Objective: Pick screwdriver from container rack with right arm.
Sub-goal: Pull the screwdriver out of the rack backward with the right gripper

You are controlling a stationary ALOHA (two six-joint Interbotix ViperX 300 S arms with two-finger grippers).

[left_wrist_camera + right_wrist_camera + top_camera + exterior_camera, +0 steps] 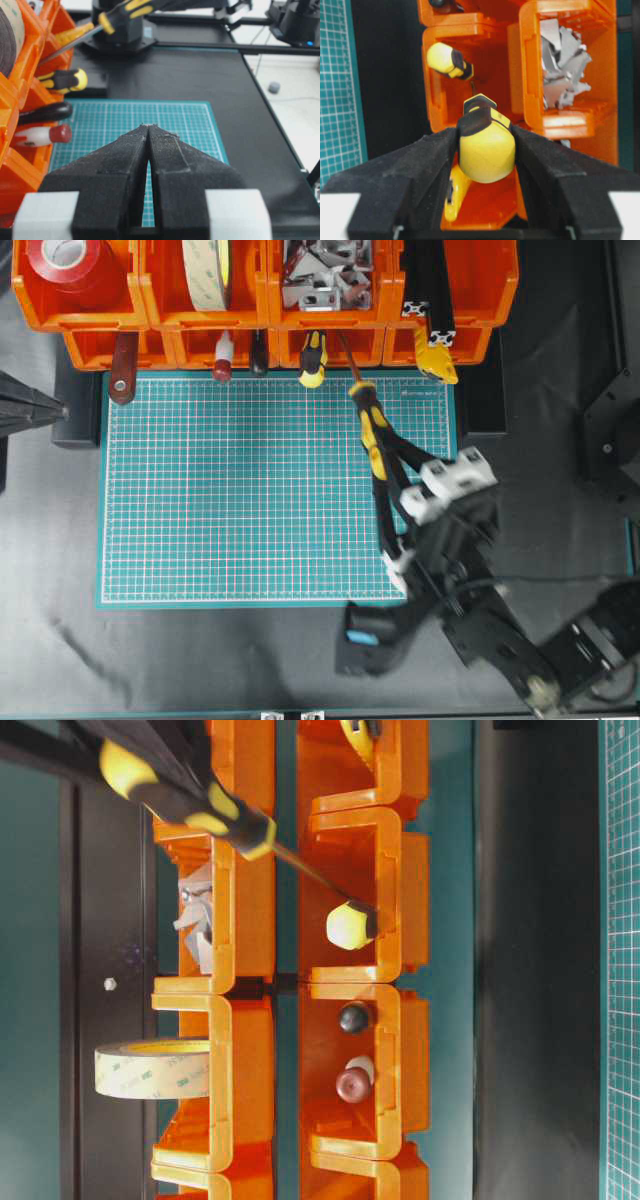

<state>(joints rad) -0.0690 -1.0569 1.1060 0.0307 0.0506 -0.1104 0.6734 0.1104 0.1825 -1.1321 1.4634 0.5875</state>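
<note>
The screwdriver (371, 429) has a yellow-and-black banded handle and lies over the green mat's far right. Its thin dark shaft slants up into a lower bin of the orange container rack (268, 290). My right gripper (379, 454) is shut on the handle, one finger on each side. In the right wrist view the handle's yellow end (486, 147) sits between my closed fingers (440, 155). The screwdriver also shows in the table-level view (190, 805) and the left wrist view (125, 9). My left gripper (149, 127) is shut and empty, and it sits at the mat's left side (55, 412).
A stubbier yellow-and-black tool (313, 358) sticks out of the same bin beside the shaft. Red-brown handled tools (123, 365) and a red-capped one (222, 358) hang from lower bins. Upper bins hold red tape (70, 265), a tape roll (150, 1068), metal brackets (322, 275) and black profiles (425, 285).
</note>
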